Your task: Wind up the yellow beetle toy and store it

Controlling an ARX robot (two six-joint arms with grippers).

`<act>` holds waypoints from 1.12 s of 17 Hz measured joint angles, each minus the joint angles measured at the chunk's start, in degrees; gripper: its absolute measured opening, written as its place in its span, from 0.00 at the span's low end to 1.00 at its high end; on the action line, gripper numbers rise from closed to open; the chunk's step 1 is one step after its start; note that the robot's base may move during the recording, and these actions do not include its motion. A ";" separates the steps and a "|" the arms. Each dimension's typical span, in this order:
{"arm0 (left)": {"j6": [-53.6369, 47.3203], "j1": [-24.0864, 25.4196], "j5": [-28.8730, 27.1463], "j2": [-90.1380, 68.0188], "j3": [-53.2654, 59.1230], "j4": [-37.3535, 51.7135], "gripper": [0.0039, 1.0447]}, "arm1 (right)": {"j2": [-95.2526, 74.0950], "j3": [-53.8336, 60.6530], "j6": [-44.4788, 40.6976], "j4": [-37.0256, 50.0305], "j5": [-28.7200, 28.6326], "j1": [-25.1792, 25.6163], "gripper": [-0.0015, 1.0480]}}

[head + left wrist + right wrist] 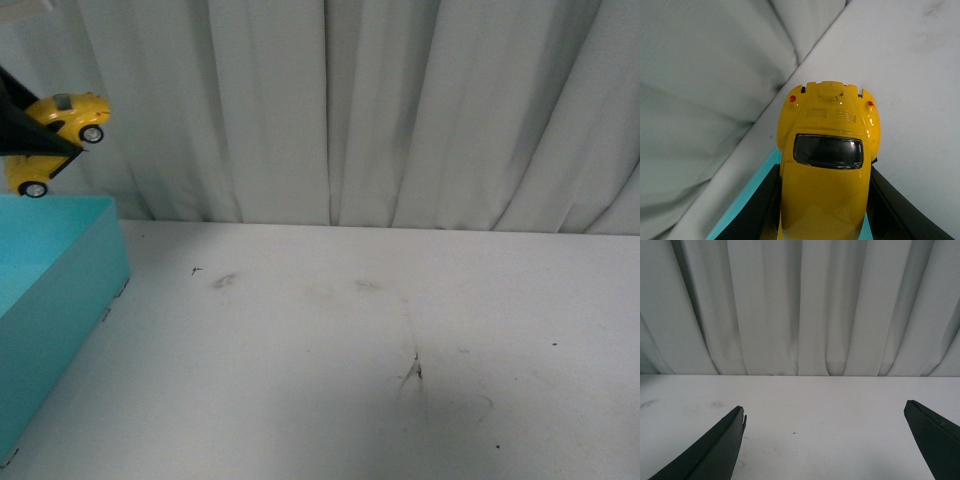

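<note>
The small glossy yellow Beetle-shaped toy car hangs in the air at the far left of the front view, tilted with one end raised. It is clamped across its flanks between the dark fingers of the left hand. Its hard, rounded, shiny shell looks light and stiff but probably slippery. The flat sides by the doors and running boards, clear of the wheels, seem the safest place to grip. Just under it sits an open turquoise box, whose colour also shows beneath the toy in the left wrist view. The box rests on the scuffed white bench before a pale pleated curtain. The right hand hovers over the bench, fingers spread wide on nothing.
</note>
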State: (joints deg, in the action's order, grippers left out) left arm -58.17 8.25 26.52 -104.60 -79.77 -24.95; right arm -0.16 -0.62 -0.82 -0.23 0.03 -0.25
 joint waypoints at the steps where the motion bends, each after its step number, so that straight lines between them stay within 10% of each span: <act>1: 1.36 1.27 -1.62 0.35 1.49 2.62 0.39 | 0.00 0.00 0.00 0.02 -0.02 0.00 0.94; 11: 11.72 12.98 -19.12 -9.46 7.89 9.94 0.39 | 0.00 0.00 0.00 0.00 -0.02 0.00 0.94; 18: 16.35 12.57 -20.79 -12.46 7.78 4.11 0.39 | 0.00 0.00 0.00 0.00 0.00 0.00 0.94; 19: 16.94 12.59 -20.57 -12.46 7.76 4.20 0.50 | 0.00 0.00 0.00 0.00 0.00 0.00 0.94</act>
State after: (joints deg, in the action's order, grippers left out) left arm -41.23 20.84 5.96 -117.05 -72.01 -20.75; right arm -0.16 -0.62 -0.82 -0.23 0.03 -0.25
